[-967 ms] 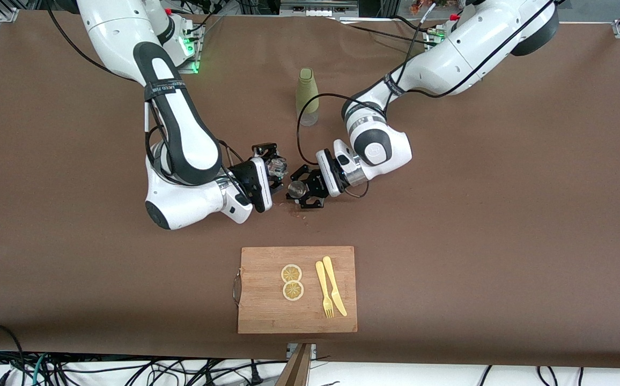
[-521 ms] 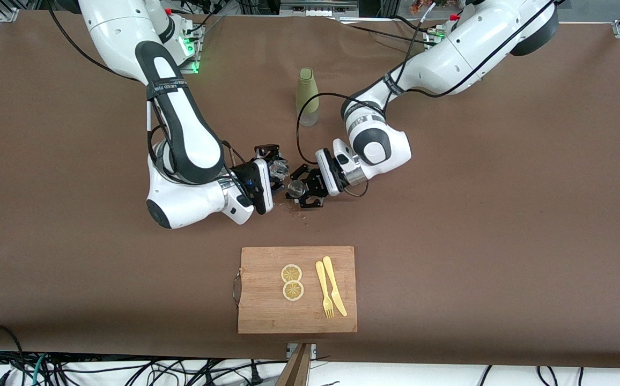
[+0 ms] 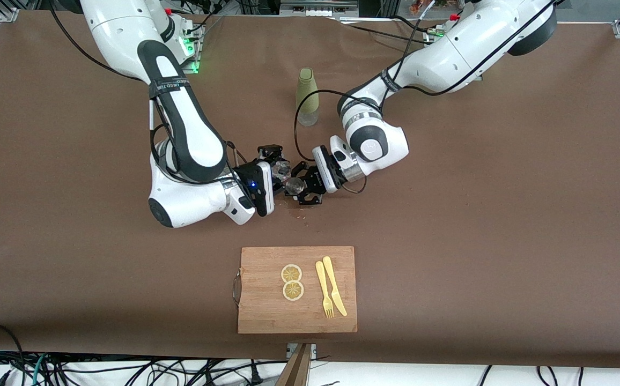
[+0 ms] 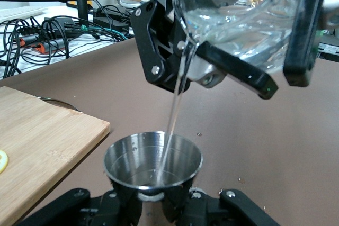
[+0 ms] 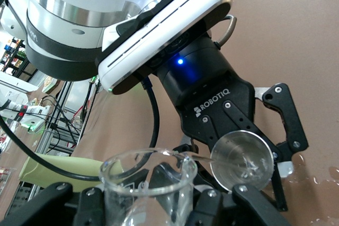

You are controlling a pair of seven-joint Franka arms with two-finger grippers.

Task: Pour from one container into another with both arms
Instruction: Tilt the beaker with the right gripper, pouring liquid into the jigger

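Observation:
My right gripper is shut on a clear glass beaker, tilted over toward the left gripper. My left gripper is shut on a small steel cup held upright just above the brown table. In the left wrist view a thin stream of water falls from the beaker into the steel cup, which sits in my left gripper. The right wrist view shows the beaker's rim in my right gripper, its spout above the cup's mouth.
A green bottle stands farther from the camera than the grippers. A wooden cutting board lies nearer the camera, with two lemon slices, a yellow fork and a knife. Small drops dot the table below the cup.
The two grippers have drawn only slightly closer together, with the beaker's spout above the steel cup. The left arm's wrist has shifted slightly toward the right arm.

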